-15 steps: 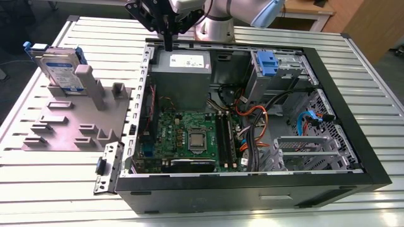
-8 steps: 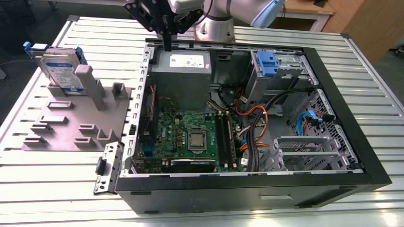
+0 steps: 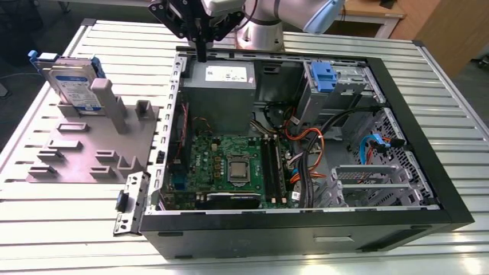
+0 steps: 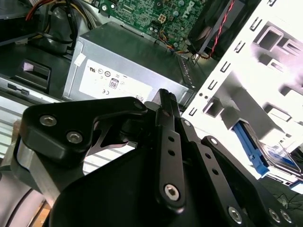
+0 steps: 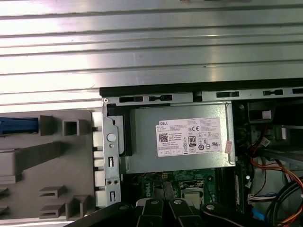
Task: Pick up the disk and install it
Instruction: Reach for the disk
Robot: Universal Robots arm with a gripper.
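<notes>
disk (image 3: 73,80) upright in stand (image 3: 91,150) | tool (image 3: 202,56) well apart, over case (image 3: 457,211) rim

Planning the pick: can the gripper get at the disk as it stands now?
Probably yes: the disk stands upright in the grey fixture, outside the case, with nothing above it. The gripper hangs over the power supply.

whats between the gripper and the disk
In the exterior view, the case wall and bare ribbed table lie between the gripper and the disk.
</notes>
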